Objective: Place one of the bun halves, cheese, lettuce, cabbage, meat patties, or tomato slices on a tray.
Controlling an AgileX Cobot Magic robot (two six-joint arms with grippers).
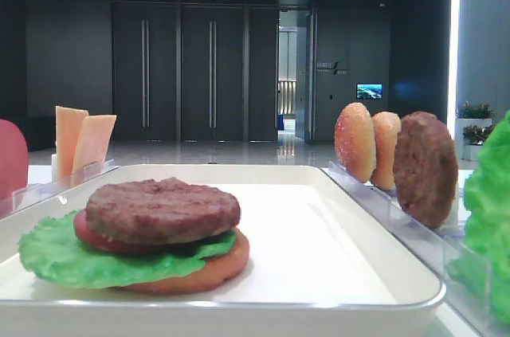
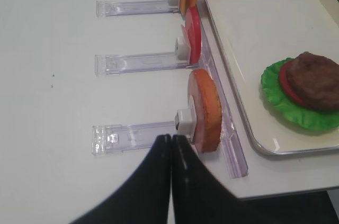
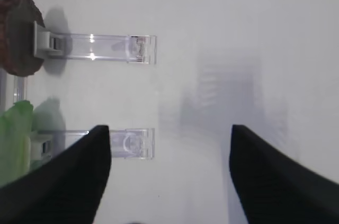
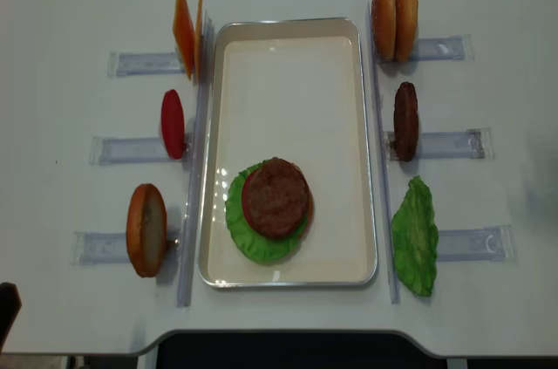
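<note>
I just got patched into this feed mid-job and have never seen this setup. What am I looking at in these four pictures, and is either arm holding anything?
It is a two-armed table robot building a toy burger. Two pictures are fixed cameras: one low at the tray's end, one looking straight down. The other two ride on the wrists.

The white tray holds a stack: bun half, lettuce, tomato slice, meat patty on top. Clear racks beside the tray hold spare pieces upright: cheese, a tomato slice and a bun half on the left; two bun halves, a patty and a lettuce leaf on the right.

The left gripper is shut and empty, near the bun half. The right gripper is open over bare table, empty.
</note>
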